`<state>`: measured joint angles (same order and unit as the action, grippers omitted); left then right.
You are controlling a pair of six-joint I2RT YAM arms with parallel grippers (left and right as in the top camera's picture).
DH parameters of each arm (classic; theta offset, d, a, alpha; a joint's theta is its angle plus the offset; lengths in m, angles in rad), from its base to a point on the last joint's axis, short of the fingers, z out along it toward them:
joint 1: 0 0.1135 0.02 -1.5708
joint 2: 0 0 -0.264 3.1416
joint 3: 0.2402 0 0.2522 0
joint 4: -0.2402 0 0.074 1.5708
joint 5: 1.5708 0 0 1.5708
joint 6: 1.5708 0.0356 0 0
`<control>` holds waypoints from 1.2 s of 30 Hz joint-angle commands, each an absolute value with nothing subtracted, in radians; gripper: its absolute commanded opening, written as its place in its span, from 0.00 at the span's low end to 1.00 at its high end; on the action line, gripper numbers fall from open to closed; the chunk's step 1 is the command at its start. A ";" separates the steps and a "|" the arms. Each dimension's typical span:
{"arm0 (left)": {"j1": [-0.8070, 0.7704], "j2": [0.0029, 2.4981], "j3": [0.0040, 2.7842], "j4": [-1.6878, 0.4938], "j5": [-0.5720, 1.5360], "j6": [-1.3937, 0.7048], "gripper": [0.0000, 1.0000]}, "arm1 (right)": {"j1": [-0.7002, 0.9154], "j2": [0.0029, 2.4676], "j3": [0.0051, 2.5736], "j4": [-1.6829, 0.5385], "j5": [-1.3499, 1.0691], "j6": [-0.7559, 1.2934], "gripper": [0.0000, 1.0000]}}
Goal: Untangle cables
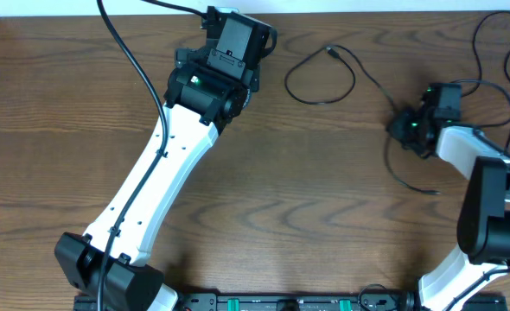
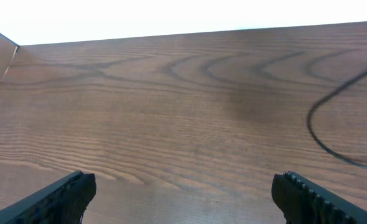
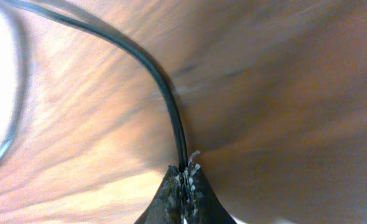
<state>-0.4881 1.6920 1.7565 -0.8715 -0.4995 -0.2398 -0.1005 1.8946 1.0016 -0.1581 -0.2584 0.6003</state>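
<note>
- Overhead: a black cable [image 1: 321, 76] lies in a loop on the worktop [image 1: 324, 216] between the two arms and runs on to the tip of the right arm [image 1: 458, 142]. The left arm [image 1: 164, 164] reaches toward the far edge.
- Left wrist: the left gripper [image 2: 183, 199] is spread wide with nothing between its fingers. The cable's loop lies off to the right.
- Right wrist: the right gripper [image 3: 185, 180] is clenched on the black cable, which curves away over the wood.

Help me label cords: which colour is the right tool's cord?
The cable is black; clearest in the right wrist view.
</note>
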 commanded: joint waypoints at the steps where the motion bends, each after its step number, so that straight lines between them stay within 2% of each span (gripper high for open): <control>1: -0.488 1.680 1.758 -0.875 -0.502 -0.253 0.95 | -0.022 1.936 0.972 -0.067 -0.458 0.860 0.01; 5: -0.488 1.680 1.758 -0.875 -0.502 -0.253 0.96 | 0.067 1.936 0.972 0.096 -0.425 1.025 0.01; 10: -0.488 1.680 1.758 -0.875 -0.502 -0.253 0.95 | 0.157 1.936 0.972 0.187 -0.276 1.037 0.02; 11: -0.488 1.680 1.758 -0.875 -0.502 -0.253 0.96 | 0.168 1.936 0.972 0.188 -0.250 1.037 0.09; 15: -0.488 1.680 1.758 -0.875 -0.502 -0.253 0.95 | 0.178 1.936 0.972 0.187 -0.220 1.014 0.58; 18: -0.488 1.680 1.758 -0.875 -0.502 -0.253 0.95 | 0.177 1.936 0.972 0.187 -0.221 0.920 0.86; 20: -0.488 1.680 1.758 -0.875 -0.502 -0.253 0.95 | 0.176 1.936 0.972 0.192 -0.240 0.854 0.99; 23: -0.488 1.680 1.758 -0.875 -0.502 -0.253 0.95 | 0.176 1.936 0.973 0.226 -0.278 0.786 0.99; 31: -0.488 1.680 1.758 -0.875 -0.502 -0.253 0.96 | 0.178 1.936 0.973 0.315 -0.298 0.774 0.99; 33: -0.488 1.680 1.758 -0.875 -0.502 -0.253 0.95 | 0.179 1.936 0.973 0.310 -0.299 0.720 0.90; 36: -0.488 1.680 1.758 -0.875 -0.502 -0.253 0.96 | 0.185 1.936 0.973 0.277 -0.299 0.651 0.85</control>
